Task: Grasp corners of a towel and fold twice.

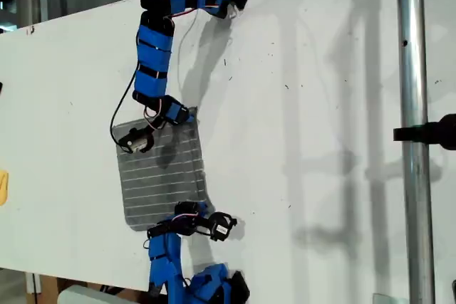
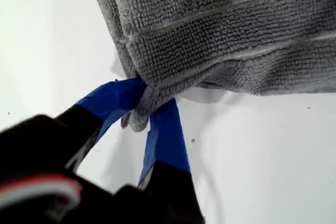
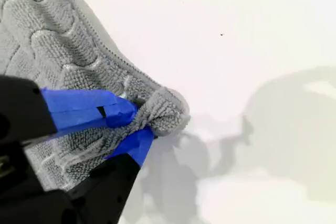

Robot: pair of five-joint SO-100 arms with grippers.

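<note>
— Where's the towel (image 1: 161,174)?
— Flat on the white bench (image 1: 306,140).
— And your jaws?
— My first gripper (image 2: 140,109) and my second gripper (image 3: 137,124) each clamp a bunched corner.

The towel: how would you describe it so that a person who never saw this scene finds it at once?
Look at the big white table in the exterior view, then at the two blue arms. Between them lies the towel, a grey square cloth. Thin pale parallel stripes mark it out, and each hand pinches one corner.
</note>
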